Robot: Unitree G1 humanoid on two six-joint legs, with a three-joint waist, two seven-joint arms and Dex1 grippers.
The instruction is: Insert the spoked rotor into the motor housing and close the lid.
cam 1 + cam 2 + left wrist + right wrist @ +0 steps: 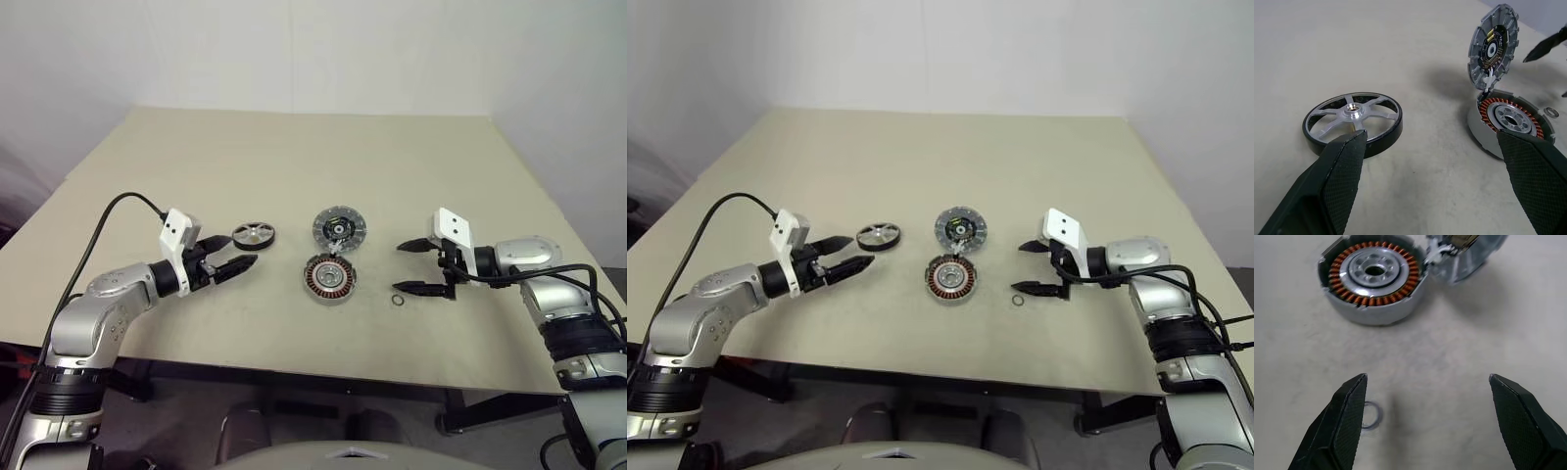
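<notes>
The spoked rotor (254,234), silver with a black rim, lies flat on the table. My left gripper (240,250) is open just beside it, and the rotor (1353,120) sits in front of one of its fingers. The motor housing (329,278) rests mid-table with its copper windings (1374,276) showing and its centre hollow. The lid (1493,46) stands tilted at the housing's far rim, joined to it by short white wires. To the right of the housing, my right gripper (397,266) hangs open and low, with nothing between its fingers.
A tiny thin ring (397,300) lies on the table between the housing and the right gripper, close to one right finger (1352,401). The beige table (294,157) stretches wide behind the parts. Its front edge runs near both arms.
</notes>
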